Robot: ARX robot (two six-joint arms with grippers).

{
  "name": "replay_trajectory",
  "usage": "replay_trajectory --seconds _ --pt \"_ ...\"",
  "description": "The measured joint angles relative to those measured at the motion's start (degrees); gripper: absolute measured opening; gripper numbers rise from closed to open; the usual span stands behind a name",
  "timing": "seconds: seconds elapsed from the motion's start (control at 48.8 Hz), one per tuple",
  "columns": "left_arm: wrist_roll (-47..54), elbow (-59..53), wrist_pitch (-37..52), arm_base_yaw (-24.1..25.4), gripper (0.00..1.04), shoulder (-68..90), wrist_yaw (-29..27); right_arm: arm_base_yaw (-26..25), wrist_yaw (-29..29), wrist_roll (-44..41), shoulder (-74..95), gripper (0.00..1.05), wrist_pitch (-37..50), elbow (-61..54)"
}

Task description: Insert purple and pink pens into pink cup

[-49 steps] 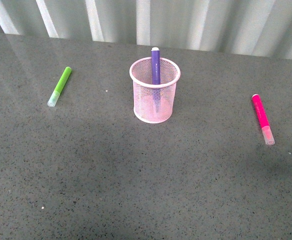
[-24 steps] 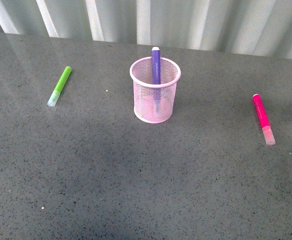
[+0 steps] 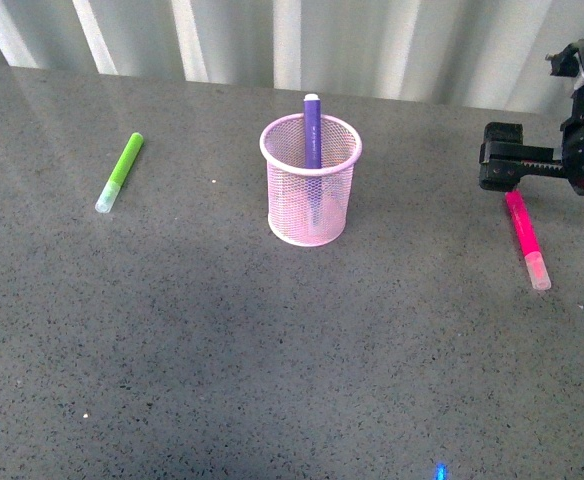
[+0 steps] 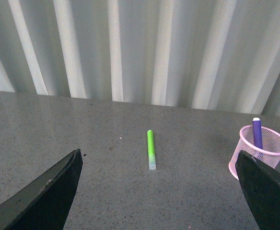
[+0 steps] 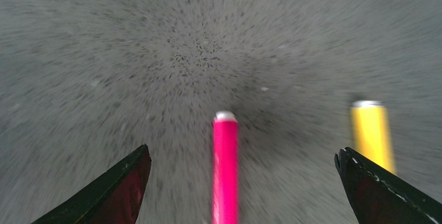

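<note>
Purple pen [image 3: 312, 125] in pink cup [image 3: 287, 205] bears unreadably small print [image 3: 313, 150].

Cup [image 3: 310, 200] at centre, one pen [image 3: 312, 130] standing in it, other pen [image 3: 524, 235] lying right, marker [image 3: 120, 172] left.

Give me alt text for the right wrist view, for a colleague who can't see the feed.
The pink pen lies on the grey table, centred in the gap of the open right end effector, untouched. A yellow marker lies beside it, apart from it. The picture is motion-blurred.
</note>
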Motion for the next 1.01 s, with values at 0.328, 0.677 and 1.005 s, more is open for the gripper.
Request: replay_trajectory --seconds 0.328,0.677,1.005 --pt "0.0 0.0 0.0 0.0 0.98 0.0 0.0 0.7 -0.3 2.3 5.0 0.98 0.8 1.0" --pt "0.0 0.0 0.0 0.0 0.98 0.0 0.0 0.8 -0.8 3.6 5.9 0.83 1.2 1.5" --pt "0.0 0.0 0.0 0.0 0.98 0.0 0.0 1.0 -1.6 4.5 5.6 0.27 3.0 0.0"
